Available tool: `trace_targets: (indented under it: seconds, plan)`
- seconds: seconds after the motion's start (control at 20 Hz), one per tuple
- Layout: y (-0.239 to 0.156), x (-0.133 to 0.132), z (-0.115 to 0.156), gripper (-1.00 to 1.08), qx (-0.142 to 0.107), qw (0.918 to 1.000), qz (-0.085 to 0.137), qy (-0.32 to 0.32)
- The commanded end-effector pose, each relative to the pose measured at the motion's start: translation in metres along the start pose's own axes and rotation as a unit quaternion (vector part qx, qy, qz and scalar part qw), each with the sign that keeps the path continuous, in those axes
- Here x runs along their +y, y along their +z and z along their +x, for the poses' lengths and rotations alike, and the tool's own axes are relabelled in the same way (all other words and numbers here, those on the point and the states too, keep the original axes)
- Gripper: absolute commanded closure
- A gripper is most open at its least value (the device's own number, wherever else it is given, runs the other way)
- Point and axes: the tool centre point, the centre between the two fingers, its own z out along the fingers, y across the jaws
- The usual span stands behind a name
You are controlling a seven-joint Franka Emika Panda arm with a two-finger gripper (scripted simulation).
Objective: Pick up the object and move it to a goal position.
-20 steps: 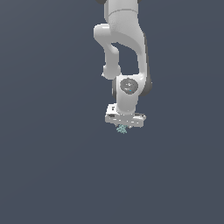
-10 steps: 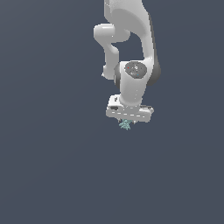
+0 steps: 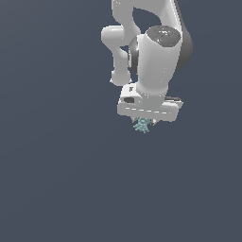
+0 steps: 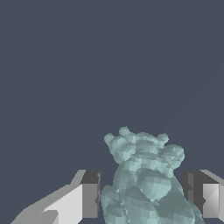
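Observation:
The object (image 3: pixel 142 125) is a small pale teal knobbly lump, hanging just under the white hand of my arm in the exterior view. My gripper (image 3: pixel 143 123) is shut on it and holds it in the air; the fingers are mostly hidden behind the hand there. In the wrist view the lump (image 4: pixel 144 179) fills the space between my two fingers (image 4: pixel 89 199), and its bumpy end sticks out past the tips of my gripper (image 4: pixel 146 197).
A plain dark grey-blue surface (image 3: pixel 56 179) fills both views. No other objects, containers or goal marker show.
My arm has moved up and toward the exterior view's right with the lump held in it, and now looks larger in that view. The grip has not changed.

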Motion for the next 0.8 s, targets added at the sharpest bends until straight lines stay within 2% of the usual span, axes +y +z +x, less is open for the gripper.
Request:
trace_targets:
  seconds: [0.0, 0.35, 0.75]
  plan:
    - [-0.025, -0.004, 0.005, 1.08, 0.000, 1.0000, 0.000, 0.000]
    - [-0.090, -0.016, 0.020, 1.08, 0.000, 1.0000, 0.000, 0.000]
    - [-0.146, -0.027, 0.035, 1.08, -0.001, 1.0000, 0.000, 0.000]
